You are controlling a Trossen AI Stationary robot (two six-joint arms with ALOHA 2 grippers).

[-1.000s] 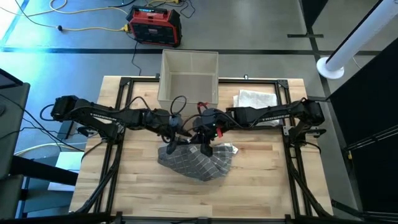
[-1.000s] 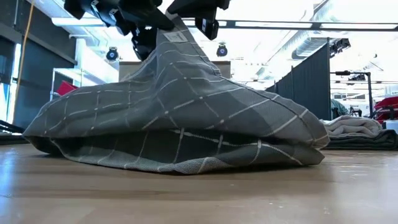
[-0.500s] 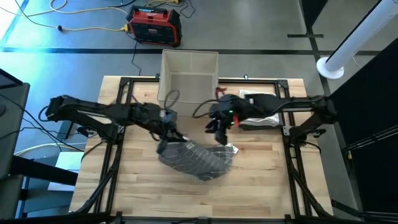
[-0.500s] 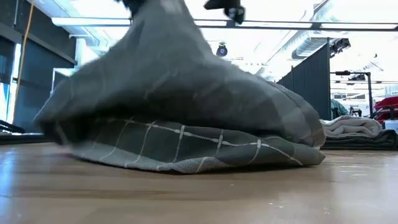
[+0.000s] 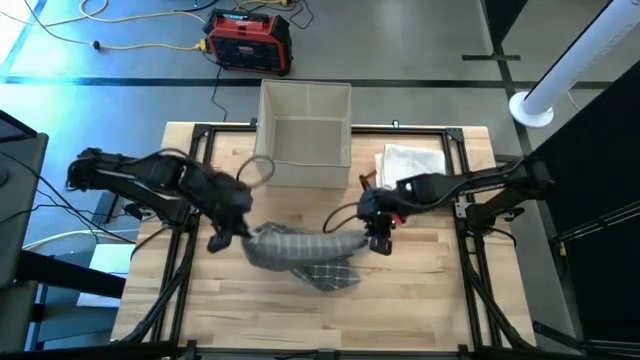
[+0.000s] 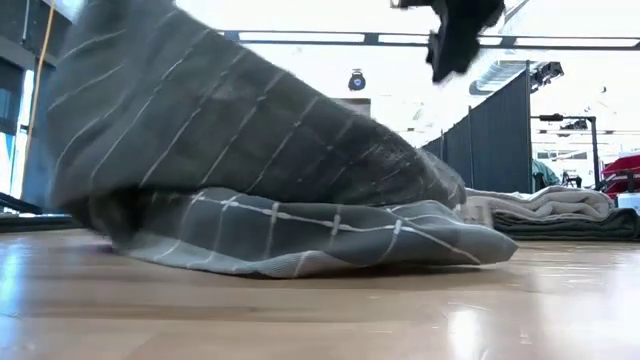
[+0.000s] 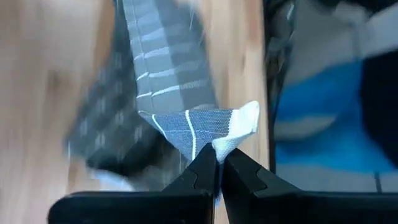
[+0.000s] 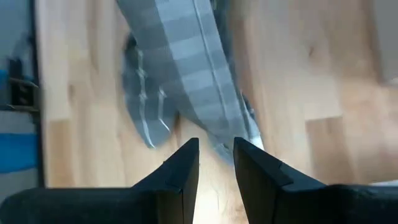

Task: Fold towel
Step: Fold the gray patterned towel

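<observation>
The grey checked towel lies bunched on the wooden table's middle, and its left end is raised. My left gripper is shut on that raised end, above the towel's left side. In the low view the cloth climbs steeply toward the upper left, while its lower folds rest on the table. My right gripper hangs open just past the towel's right end. It also shows dark and clear of the cloth in the low view. The right wrist view shows nothing between its fingers. My left gripper pinches a corner of the towel between its two fingers, which slant down at it from the table's left. The corner fans out beyond the fingertips. From there the cloth runs down, drawn fairly straight, to the bunched part lying on the table.
A white bin stands at the table's far middle. Folded towels lie at the far right and show low on the right in the low view. Bare wood lies near the front edge.
Both grippers were together over the towel's peak. My left gripper has gone toward the table's left edge and up with a corner, drawing the cloth out leftward. My right gripper has let go and moved toward the table's right edge and lower.
</observation>
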